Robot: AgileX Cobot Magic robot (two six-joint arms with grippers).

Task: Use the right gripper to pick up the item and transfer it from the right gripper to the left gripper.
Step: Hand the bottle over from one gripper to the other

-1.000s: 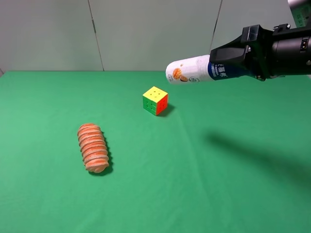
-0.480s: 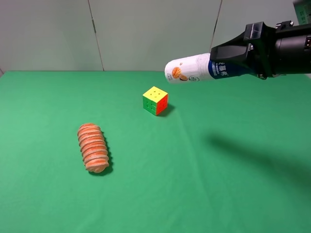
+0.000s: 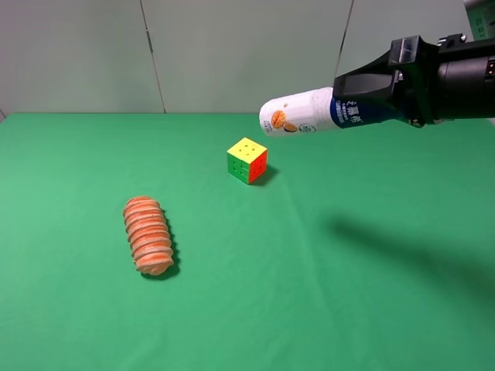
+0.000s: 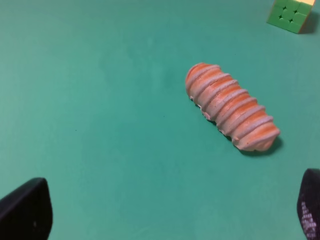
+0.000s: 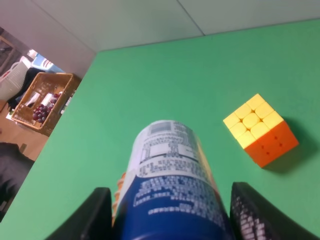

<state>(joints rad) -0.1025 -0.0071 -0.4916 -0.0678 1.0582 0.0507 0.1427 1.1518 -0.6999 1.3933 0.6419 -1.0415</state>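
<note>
The bottle [image 3: 302, 111], white with an orange picture and a dark blue upper label, lies level in the air high above the green table, its white end pointing left. My right gripper [image 3: 371, 97] is shut on its blue end at the upper right of the high view. In the right wrist view the bottle [image 5: 170, 190] fills the space between the two black fingers [image 5: 250, 212]. My left gripper is out of the high view; in the left wrist view its fingertips [image 4: 25, 212] stand wide apart with nothing between them, above the table.
An orange ribbed roll [image 3: 148, 234] lies at the left middle of the green table [image 3: 309, 294]; it also shows in the left wrist view [image 4: 231, 106]. A multicoloured puzzle cube [image 3: 247, 160] sits near the middle back, below the bottle's white end. A basket [image 5: 42, 102] stands beyond the table's edge.
The white end of the bottle in my right gripper has shifted slightly to the left and down. Nothing else has moved.
</note>
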